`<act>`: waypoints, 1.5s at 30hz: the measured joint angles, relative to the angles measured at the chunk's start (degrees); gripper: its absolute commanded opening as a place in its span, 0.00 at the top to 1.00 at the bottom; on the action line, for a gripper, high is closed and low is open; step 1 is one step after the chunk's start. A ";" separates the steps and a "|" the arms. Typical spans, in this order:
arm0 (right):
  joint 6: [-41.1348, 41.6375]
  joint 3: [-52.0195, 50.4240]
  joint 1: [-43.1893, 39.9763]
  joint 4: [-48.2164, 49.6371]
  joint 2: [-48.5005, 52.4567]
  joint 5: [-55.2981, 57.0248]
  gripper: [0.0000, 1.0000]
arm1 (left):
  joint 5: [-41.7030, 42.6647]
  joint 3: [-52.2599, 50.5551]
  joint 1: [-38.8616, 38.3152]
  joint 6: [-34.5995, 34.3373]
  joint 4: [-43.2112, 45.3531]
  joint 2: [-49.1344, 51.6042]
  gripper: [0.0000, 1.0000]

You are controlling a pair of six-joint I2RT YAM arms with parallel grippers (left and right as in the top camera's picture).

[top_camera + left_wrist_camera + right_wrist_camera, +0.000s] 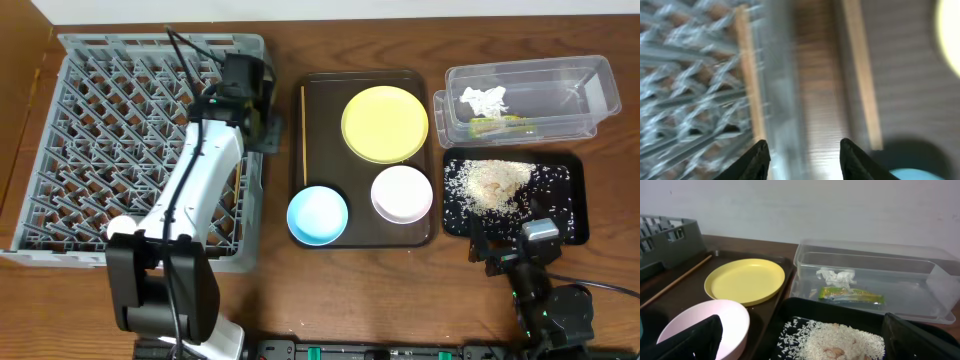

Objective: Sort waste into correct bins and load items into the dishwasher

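The grey dish rack (pixel 90 150) stands at the left. My left gripper (pixel 262 112) is open and empty over the rack's right edge; in the blurred left wrist view its jaws (pixel 802 147) straddle the rack rim. One orange-yellow stick (pixel 749 75) lies along the rack's edge, and another (pixel 303 130) lies on the brown tray (pixel 330 90). The tray also holds the yellow plate (pixel 385 123), blue bowl (pixel 318 215) and white bowl (pixel 402 193). The clear tub (pixel 575 85) holds the paper scrap (pixel 485 99) and wrapper (pixel 498 124). Rice (pixel 490 183) lies in the black tray (pixel 570 225). My right gripper (pixel 505 248) is open and empty.
The right wrist view shows the plate (pixel 745 281), white bowl (pixel 735 322), rice (pixel 840 340), wrapper (pixel 852 295) and paper (pixel 836 276) ahead of my open right gripper (pixel 801 330). Bare wooden table (pixel 380 290) lies in front of the brown tray.
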 measured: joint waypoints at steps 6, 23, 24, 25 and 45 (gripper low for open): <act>0.00 -0.02 0.00 0.00 0.00 0.00 0.01 | 4.00 0.04 -8.81 -2.82 8.22 1.70 0.59; 0.00 0.00 0.00 0.00 0.00 0.00 0.01 | -5.03 -0.04 -10.62 -12.74 14.62 18.05 0.68; 0.00 0.00 0.00 0.00 0.00 0.00 0.01 | -4.61 -0.04 -10.62 -12.87 14.62 18.75 0.68; 0.00 0.00 0.00 0.00 0.00 0.00 0.01 | -4.07 -0.04 -10.62 -13.11 14.64 19.32 0.68; 0.00 0.00 0.00 0.00 0.00 0.00 0.01 | -13.05 2.43 -9.73 -5.79 2.69 -0.07 0.92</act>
